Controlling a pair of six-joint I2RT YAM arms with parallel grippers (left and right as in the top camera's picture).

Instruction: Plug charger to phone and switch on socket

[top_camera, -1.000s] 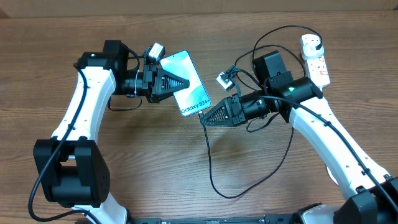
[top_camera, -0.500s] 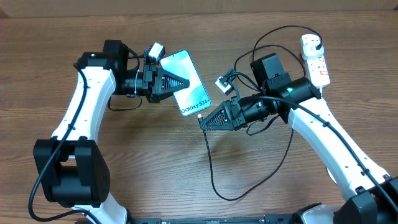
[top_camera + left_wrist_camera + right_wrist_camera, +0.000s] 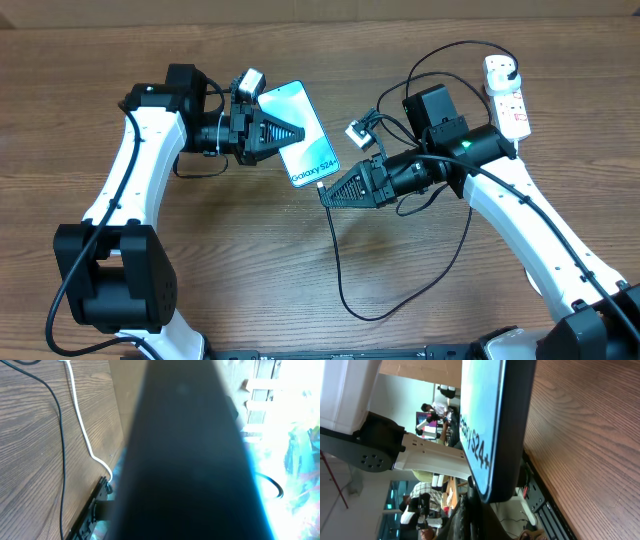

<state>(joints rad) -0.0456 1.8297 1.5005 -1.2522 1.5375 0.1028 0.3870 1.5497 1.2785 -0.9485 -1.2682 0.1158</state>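
My left gripper (image 3: 292, 137) is shut on the phone (image 3: 303, 130), holding it above the table with its cyan screen up; its dark body fills the left wrist view (image 3: 185, 460). My right gripper (image 3: 328, 193) is shut on the charger's connector tip (image 3: 321, 187), which sits right at the phone's bottom edge. In the right wrist view the phone's edge (image 3: 512, 425) is just above my fingers (image 3: 475, 520). The black cable (image 3: 340, 270) loops down over the table and back up. The white socket (image 3: 507, 95) lies at the far right with a black plug (image 3: 508, 66) in it.
A thick white cord (image 3: 82, 425) and a thin black cable (image 3: 59, 435) lie on the wood in the left wrist view. The cable loop (image 3: 400, 300) lies in front of the right arm.
My right gripper barely moved, keeping the connector tip at the phone's bottom edge. The left arm and phone stayed still.
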